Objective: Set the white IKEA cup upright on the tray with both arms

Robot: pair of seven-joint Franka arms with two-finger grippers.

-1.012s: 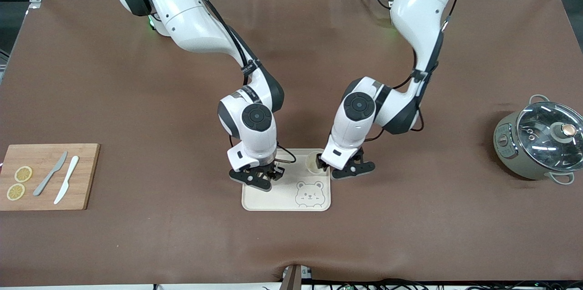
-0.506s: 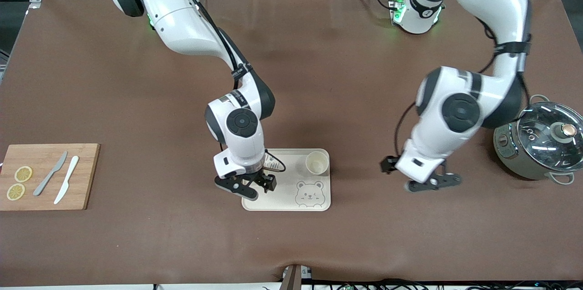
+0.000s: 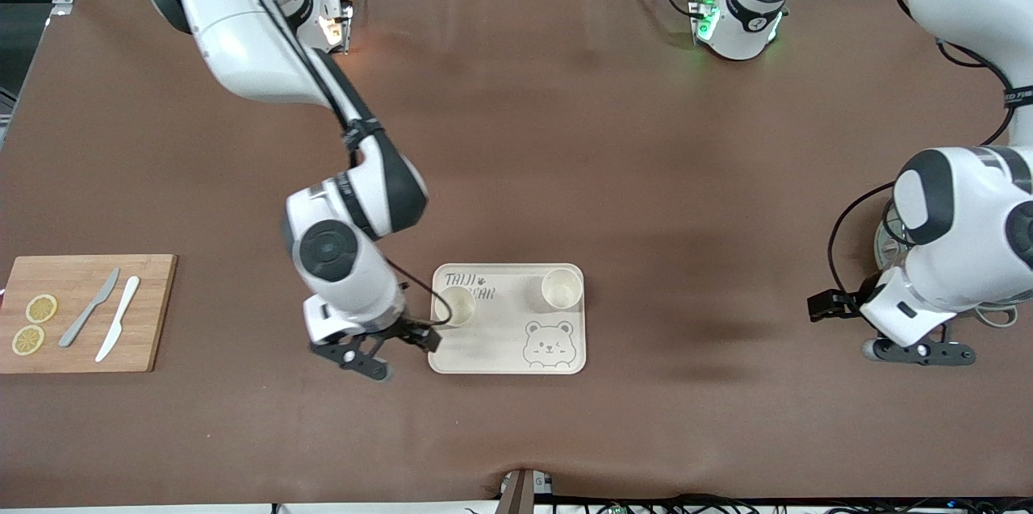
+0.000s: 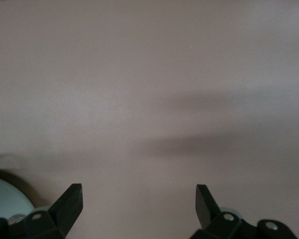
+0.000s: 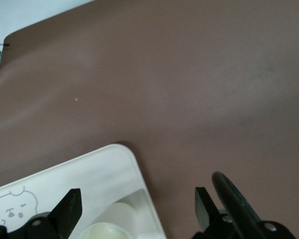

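- Overall, the brown leather-like table cover [image 3: 565, 135] spans the whole scene and carries everything below.
- Next in size, the two white jointed arms with black joints: the right arm [image 3: 266, 70] reaches down from its base toward the tray's end nearest the cutting board, and the left arm [image 3: 960, 240] bends over the table's left-arm end, beside the pot.
- At the left-arm end of the table stands a grey-green metal pot with a glass lid [image 3: 888, 244], mostly hidden by the left arm.
- Toward the right arm's end lies a rectangular wooden cutting board [image 3: 153, 312] with two lemon slices [image 3: 34, 323], a grey knife [image 3: 89, 308] and a white knife [image 3: 118, 318] on it.
- Mid-table lies the flat cream rectangular tray with bear-face drawing and grey lettering [image 3: 507, 359].
- Two white round cups stand upright on the tray: one cup [image 3: 562, 288] in the corner toward the left arm's end, the other cup [image 3: 457, 306] at the edge toward the right arm's end, both farther from the front camera than the bear face.
- The black two-finger right gripper [image 3: 379, 353] hangs just beside the tray's edge, fingers [image 5: 70, 206] apart and holding nothing.
- The black two-finger left gripper [image 3: 900, 332] hovers over bare table well apart from the tray, fingers [image 4: 70, 199] spread wide and empty.
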